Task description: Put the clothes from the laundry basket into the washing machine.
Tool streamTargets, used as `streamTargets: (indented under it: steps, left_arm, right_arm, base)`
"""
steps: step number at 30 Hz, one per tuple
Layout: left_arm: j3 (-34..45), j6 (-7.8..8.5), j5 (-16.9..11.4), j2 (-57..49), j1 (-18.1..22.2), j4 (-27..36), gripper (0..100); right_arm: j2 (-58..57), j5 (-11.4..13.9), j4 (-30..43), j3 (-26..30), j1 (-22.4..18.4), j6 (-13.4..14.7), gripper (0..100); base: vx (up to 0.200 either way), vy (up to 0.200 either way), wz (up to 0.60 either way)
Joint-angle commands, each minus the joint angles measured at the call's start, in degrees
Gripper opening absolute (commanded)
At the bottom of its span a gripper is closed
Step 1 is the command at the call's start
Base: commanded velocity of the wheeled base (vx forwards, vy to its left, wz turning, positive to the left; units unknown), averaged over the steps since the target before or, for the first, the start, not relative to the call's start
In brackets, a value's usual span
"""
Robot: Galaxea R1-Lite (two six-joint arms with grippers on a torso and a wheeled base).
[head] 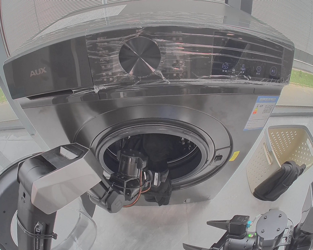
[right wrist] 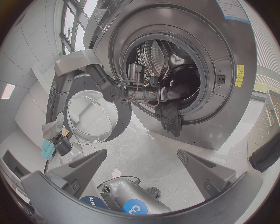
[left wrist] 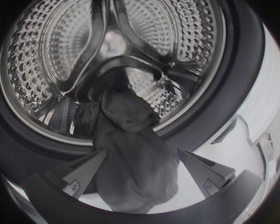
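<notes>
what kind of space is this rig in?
Probably a laundry corner in a lab or showroom: a dark grey front-loading washing machine with a film-wrapped control panel, a beige perforated plastic laundry basket, and a pale tiled floor.

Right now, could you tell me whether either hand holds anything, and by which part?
Nothing is held: the left hand is open around the dark garment hanging over the washer's rim; the right hand is open, empty.

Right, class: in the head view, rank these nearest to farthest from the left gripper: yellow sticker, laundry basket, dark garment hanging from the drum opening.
1. Dark garment, over the drum rim, at the left gripper.
2. Yellow sticker, on the washer front, right of the opening.
3. Laundry basket, beside the washer, farthest right.
</notes>
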Motion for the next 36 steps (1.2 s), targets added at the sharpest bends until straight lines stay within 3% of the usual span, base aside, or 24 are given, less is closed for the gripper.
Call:
streamTargets:
  steps: [1,18,19,25,28,31,36]
  left_arm:
    - [4.5,0.89,-0.9,-2.7,-1.6,1.6,100]
    - [-1.1,0.8,-0.5,3.1,0.7,0.3,100]
    - [-1.1,0.8,-0.6,3.1,0.7,0.3,0]
    - [-2.5,0.71,-0.4,3.8,0.7,-0.2,0]
    - [-5.2,-0.7,-0.4,3.9,0.4,-1.6,0]
    - [-10.1,-3.25,0.7,5.0,0.5,-2.9,0]
    - [-17.1,-4.3,3.8,7.2,1.1,-5.0,0]
  right_arm:
    - [0.1,0.0,0.0,1.0,0.0,0.0,100]
    - [0.0,0.0,0.0,1.0,0.1,-0.1,100]
    - [0.1,0.0,0.0,0.9,0.1,0.0,100]
    - [0.2,0.0,-0.1,0.7,0.0,0.0,100]
    - [-0.3,0.0,-0.1,0.0,0.0,-0.1,100]
    - [-0.6,0.0,-0.2,-0.6,-0.1,-0.1,100]
    - [-0.6,0.0,-0.2,-0.7,-0.1,-0.1,100]
  base:
    - [0.0,0.0,0.0]
    - [0.0,0.0,0.0]
    - [0.0,0.0,0.0]
    - [0.0,0.0,0.0]
    - [0.0,0.0,0.0]
    - [0.0,0.0,0.0]
    - [0.0,0.0,0.0]
